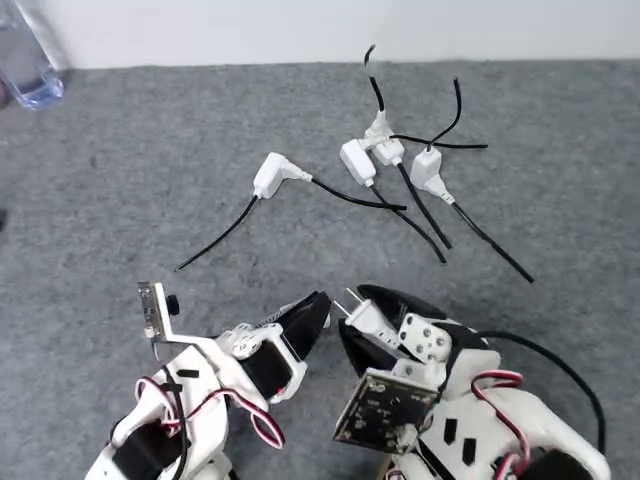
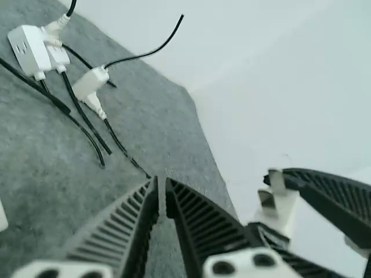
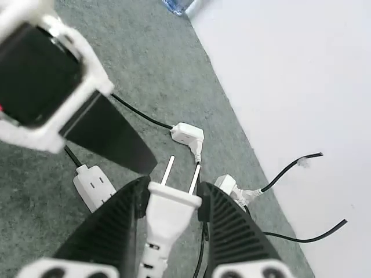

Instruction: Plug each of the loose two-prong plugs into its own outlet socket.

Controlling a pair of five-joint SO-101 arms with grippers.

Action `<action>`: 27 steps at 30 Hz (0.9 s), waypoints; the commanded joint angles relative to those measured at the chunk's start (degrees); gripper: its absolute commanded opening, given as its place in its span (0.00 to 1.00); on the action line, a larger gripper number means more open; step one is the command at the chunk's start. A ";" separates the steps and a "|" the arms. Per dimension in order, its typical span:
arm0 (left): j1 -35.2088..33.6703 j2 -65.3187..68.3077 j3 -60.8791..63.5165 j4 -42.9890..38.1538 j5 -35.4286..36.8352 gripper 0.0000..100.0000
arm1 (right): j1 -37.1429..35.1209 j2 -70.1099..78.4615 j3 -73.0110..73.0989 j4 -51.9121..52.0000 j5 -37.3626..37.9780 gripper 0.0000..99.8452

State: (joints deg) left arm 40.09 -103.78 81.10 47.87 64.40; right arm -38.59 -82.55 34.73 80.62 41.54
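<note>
My right jaws clamp a white plastic two-prong plug [image 3: 168, 208], prongs out. My left jaws are closed on nothing, just beside that plug. White corded outlet socket [image 1: 357, 162] well beyond it.

A white two-prong plug [image 3: 168, 211] sits clamped in the right gripper [image 3: 174, 188], prongs outward. Farther off lie a socket with a plug in it, a second socket [image 1: 357, 162] touching what may be a joined pair [image 1: 383, 142], and another white piece [image 1: 430, 170] nearby, all black-corded.
</note>
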 commanded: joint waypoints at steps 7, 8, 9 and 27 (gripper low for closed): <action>-0.26 -0.53 -1.10 4.22 -0.18 0.02 | 0.84 1.45 -1.14 3.21 0.35 0.01; -0.79 -0.53 -1.10 6.15 -0.35 0.02 | 1.19 1.63 -0.97 4.26 0.26 0.01; -2.02 -0.53 -1.10 8.00 -1.32 0.02 | 2.24 1.71 -0.97 5.23 0.26 0.01; -47.03 -0.53 8.57 17.14 -20.31 0.02 | 17.10 13.23 19.34 -7.78 5.19 0.01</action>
State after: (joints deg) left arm -5.45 -103.78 87.60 65.27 44.62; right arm -23.21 -74.99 53.80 77.89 46.02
